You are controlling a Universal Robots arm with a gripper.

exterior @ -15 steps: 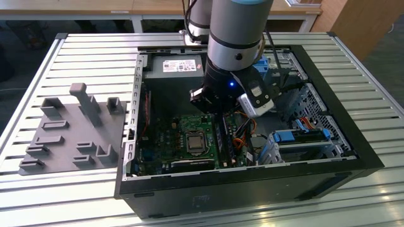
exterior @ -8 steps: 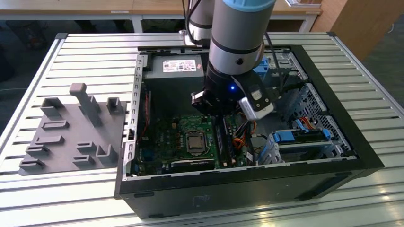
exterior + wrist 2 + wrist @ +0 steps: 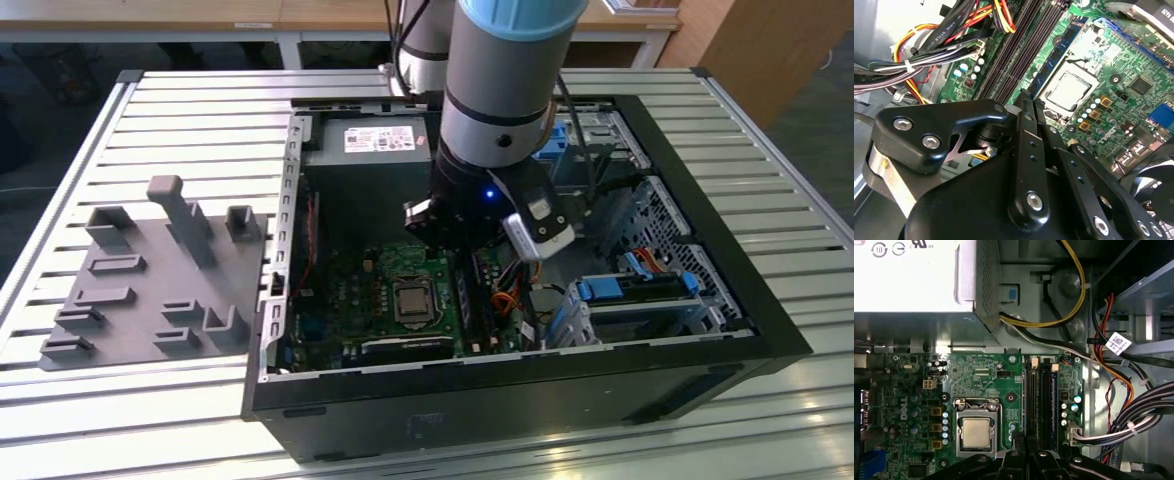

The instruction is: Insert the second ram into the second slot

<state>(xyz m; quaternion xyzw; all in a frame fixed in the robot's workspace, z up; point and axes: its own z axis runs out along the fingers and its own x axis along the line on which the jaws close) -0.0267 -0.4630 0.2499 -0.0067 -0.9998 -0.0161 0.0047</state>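
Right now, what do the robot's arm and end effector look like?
The arm is a grey tube with a light-blue joint cap, turning black at the wrist, where a small blue light glows. The end effector is made of black bars joined with silver screws.

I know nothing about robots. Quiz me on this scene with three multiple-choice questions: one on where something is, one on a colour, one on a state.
1. Where does the grey parts tray sit?
A) inside the computer case
B) on the slatted table, at the exterior view's left of the case
C) on top of the case

2. What colour is the motherboard?
A) green
B) red
C) white

3. How is the case?
A) shut
B) open, insides showing
C) upside down

Answers:
1 B, it lies on the slats beside the case.
2 A, the board is green in the first wrist view.
3 B, the arm reaches down into it.
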